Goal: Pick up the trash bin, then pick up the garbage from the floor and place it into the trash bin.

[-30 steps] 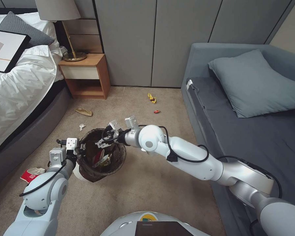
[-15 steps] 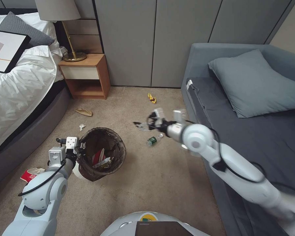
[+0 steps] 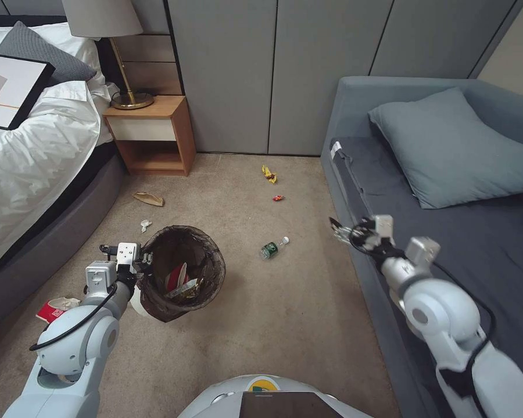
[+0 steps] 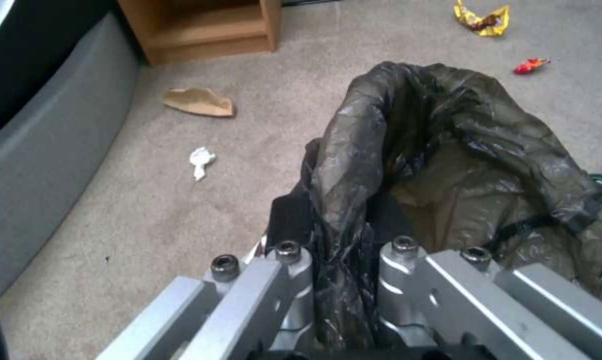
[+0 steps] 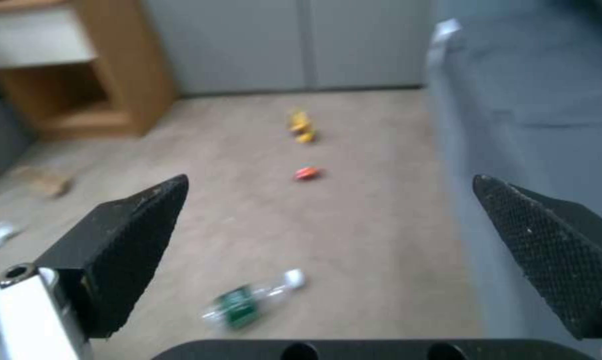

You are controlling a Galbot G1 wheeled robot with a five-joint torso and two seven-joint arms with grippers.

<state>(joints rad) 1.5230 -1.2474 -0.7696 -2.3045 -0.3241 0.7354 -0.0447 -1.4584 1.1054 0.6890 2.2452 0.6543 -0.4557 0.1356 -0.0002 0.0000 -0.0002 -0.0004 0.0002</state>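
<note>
Lighting: even, soft indoor, faint shadows on the floor [image 3: 261, 302]. Head view sharp, wide-angle bowing at edges. Right wrist view motion-blurred.

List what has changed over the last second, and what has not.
The right gripper swung away from above the trash bin, across the floor, to the edge of the sofa, and is open and empty. The left gripper stays clamped on the bin's rim. The bottle, yellow wrapper, red wrapper, paper piece and tissue lie where they were.
</note>
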